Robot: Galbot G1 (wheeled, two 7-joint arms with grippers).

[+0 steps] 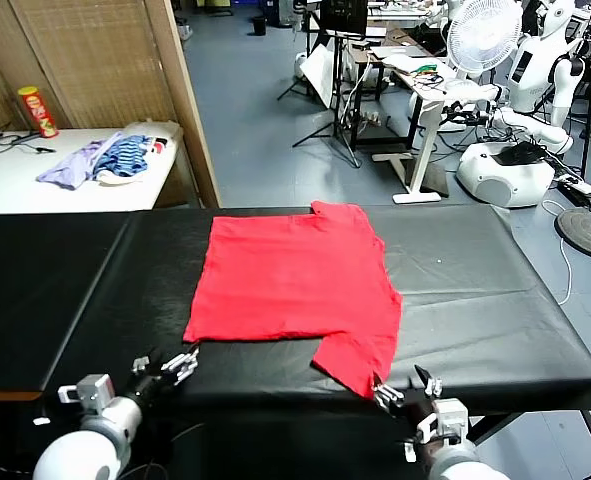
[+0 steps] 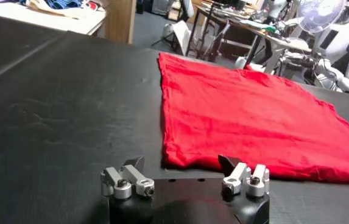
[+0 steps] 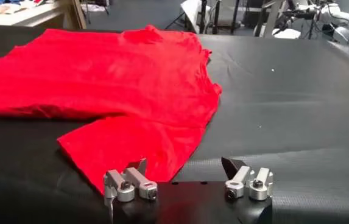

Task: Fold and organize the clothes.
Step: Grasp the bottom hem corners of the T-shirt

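Red T-shirt (image 1: 293, 290) shows no readable label.

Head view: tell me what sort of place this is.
Most likely a robotics lab or workshop. White humanoid robots stand at the back right beside cluttered desks and a fan, and a red T-shirt lies spread on a black-covered work table.

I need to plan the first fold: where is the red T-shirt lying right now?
In the head view the red T-shirt lies flat mid-way across the black table, its near edge just ahead of the open left gripper and right gripper.
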